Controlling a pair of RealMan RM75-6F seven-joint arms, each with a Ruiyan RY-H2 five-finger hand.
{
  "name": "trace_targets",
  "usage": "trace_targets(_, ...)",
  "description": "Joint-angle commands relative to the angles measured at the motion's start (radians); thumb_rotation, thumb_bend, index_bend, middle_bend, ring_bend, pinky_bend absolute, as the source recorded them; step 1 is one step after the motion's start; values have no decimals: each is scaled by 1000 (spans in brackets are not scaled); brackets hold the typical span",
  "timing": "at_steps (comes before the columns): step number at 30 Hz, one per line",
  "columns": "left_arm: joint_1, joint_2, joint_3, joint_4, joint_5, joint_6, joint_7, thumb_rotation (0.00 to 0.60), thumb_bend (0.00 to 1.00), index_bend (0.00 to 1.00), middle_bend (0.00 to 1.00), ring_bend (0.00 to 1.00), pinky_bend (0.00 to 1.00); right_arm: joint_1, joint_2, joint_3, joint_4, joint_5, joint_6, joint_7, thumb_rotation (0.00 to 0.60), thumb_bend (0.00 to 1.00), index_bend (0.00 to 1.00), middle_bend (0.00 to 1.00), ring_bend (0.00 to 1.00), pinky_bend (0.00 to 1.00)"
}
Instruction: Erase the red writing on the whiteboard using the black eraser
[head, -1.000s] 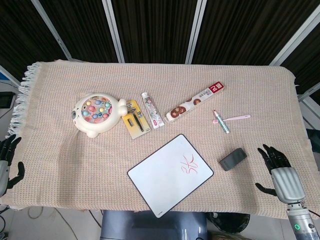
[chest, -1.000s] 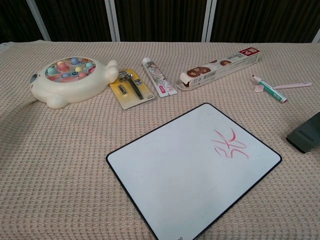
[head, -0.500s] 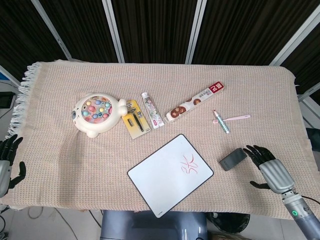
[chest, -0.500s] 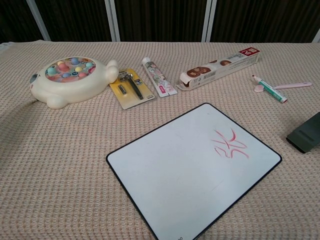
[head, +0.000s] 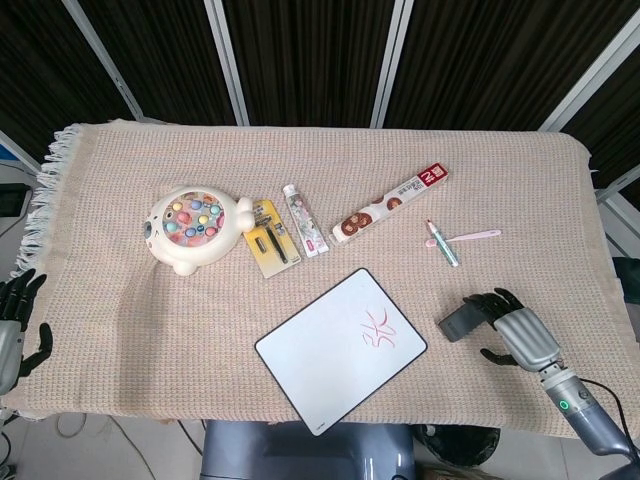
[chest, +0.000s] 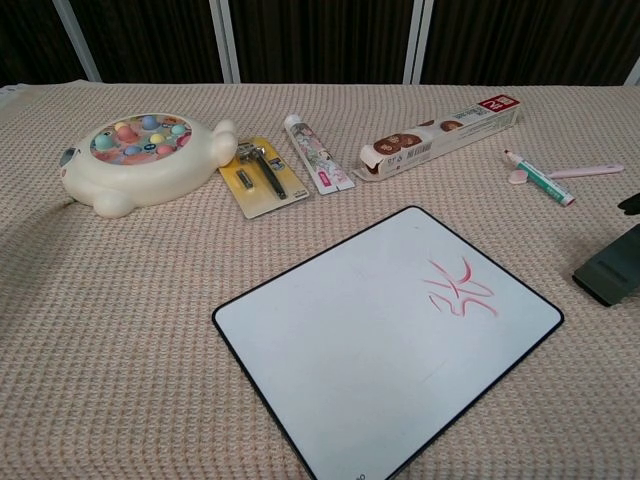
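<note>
The whiteboard (head: 330, 360) lies tilted at the front middle of the cloth, with red writing (head: 377, 337) near its right corner. The same whiteboard (chest: 350, 370) and red writing (chest: 460, 290) fill the lower chest view. The black eraser (head: 458, 321) lies flat just right of the board; the chest view shows only part of the eraser (chest: 610, 272) at its right edge. My right hand (head: 518, 332) is right beside the eraser's right end, fingers spread, their tips at or over that end. Nothing is held. My left hand (head: 15, 325) hangs open off the table's left edge.
A cream fishing toy (head: 193, 224), a yellow razor card (head: 270, 238), a toothpaste tube (head: 305, 218) and a long snack box (head: 390, 205) lie across the middle. A green marker (head: 443, 243) and a pink stick (head: 470, 236) lie behind the eraser.
My right hand has moved left and forward over the cloth, from near the table's right front edge to the eraser's right end. Eraser, board and left hand have stayed put.
</note>
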Motion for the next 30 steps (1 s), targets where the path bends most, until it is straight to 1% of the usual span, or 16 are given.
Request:
trace_targets(1,0,0,0,1,-1,0,1,600,599,50,5,34,52,15,-28,6,39,8,-1,20,600,355,207,236,224,140)
trace_targets(8,0,-2,-1,2,0,1,9,600,599,51,4,34,52,39,-65,-10,110,3,-27,22,600,354,232,279,261,150)
trace_targets(14,0,-4,-1,4,-1,3,15,600,599,53,4,34,52,50,-90,-13,144,6,-19,32,600,322,254,306,293,173)
trace_targets(19,0,-5,-3,4,-3,3,19,600,599,54,4,34,52,63,-110,-18,171,15,-41,25,600,318,289,331,312,173)
trace_targets(25,0,-5,-3,4,-8,1,22,600,599,56,4,34,52,72,-125,-12,185,23,-30,20,600,317,332,342,319,174)
trace_targets(30,0,-5,-4,4,-7,2,26,600,600,56,4,34,52,85,-118,-15,178,26,-35,10,600,317,354,346,319,174)
